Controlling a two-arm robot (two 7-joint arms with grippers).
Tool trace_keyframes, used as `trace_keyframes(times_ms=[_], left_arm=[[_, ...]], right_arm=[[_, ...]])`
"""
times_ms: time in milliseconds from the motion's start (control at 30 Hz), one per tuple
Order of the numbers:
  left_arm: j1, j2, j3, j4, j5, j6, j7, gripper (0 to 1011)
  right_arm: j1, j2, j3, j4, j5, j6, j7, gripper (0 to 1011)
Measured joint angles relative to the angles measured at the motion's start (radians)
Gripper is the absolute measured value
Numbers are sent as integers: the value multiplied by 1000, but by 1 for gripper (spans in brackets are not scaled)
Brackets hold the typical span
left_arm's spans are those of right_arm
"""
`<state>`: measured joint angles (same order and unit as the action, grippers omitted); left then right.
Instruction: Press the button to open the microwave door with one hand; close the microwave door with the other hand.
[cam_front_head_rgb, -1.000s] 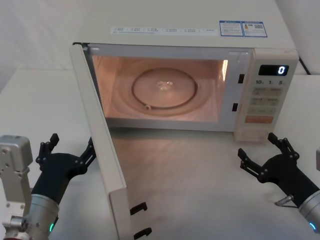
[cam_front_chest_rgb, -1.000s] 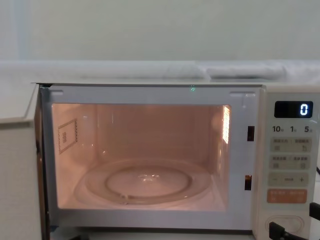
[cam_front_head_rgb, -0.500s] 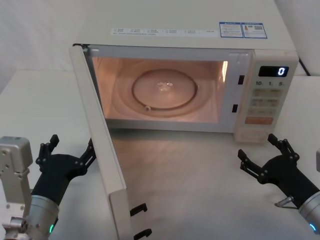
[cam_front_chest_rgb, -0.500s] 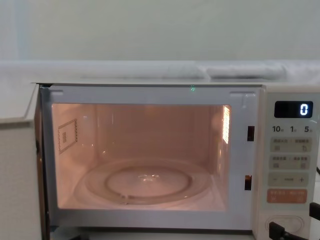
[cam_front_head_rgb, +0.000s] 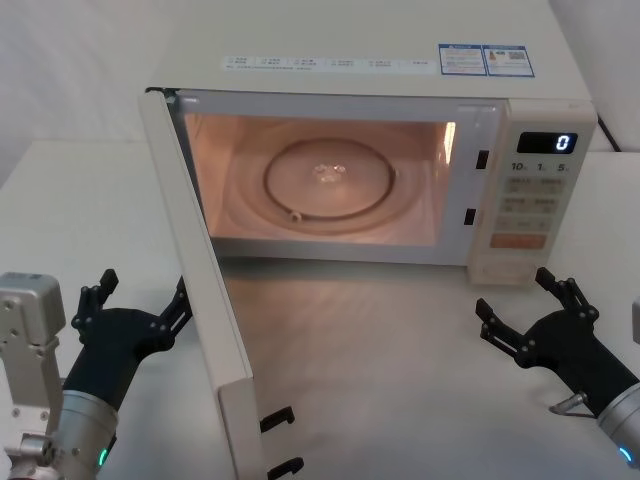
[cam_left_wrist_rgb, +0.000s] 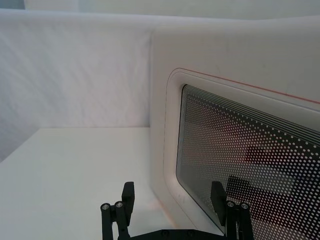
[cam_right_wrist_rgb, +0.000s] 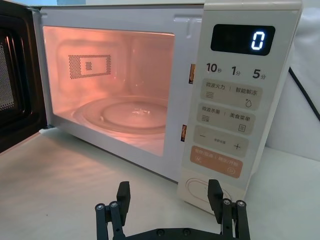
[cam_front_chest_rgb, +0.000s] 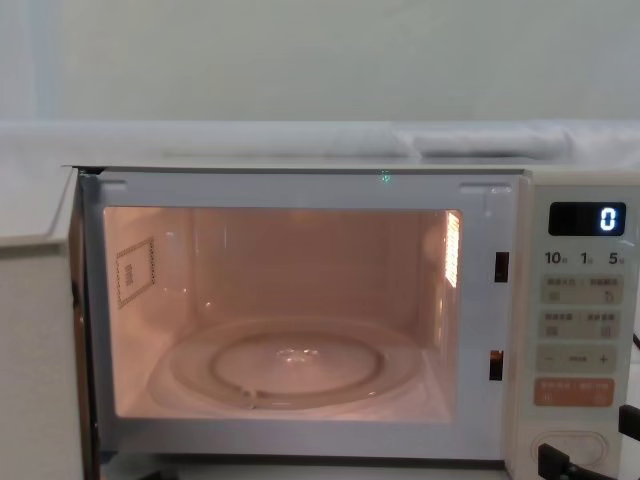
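Microwave door (cam_front_head_rgb: 205, 290) swung open, unchanged over last second. Left hand (cam_front_head_rgb: 135, 305), fingers apart, at door's 9 o'clock, maybe touching. Right hand (cam_front_head_rgb: 530, 310) spread, idle below button (cam_right_wrist_rgb: 205, 189).

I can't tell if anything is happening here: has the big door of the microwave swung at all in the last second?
No. In the head view the microwave door stands open at the same angle, its lower corner at the same spot beside the left gripper.
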<state>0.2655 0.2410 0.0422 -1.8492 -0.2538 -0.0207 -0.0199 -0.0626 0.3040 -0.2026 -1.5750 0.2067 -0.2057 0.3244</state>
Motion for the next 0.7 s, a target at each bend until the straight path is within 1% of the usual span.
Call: trace_keyframes(times_ms=[700], left_arm=[[0,0,0,0,0,0,0,1001]], right_arm=[[0,0,0,0,0,0,0,1002]])
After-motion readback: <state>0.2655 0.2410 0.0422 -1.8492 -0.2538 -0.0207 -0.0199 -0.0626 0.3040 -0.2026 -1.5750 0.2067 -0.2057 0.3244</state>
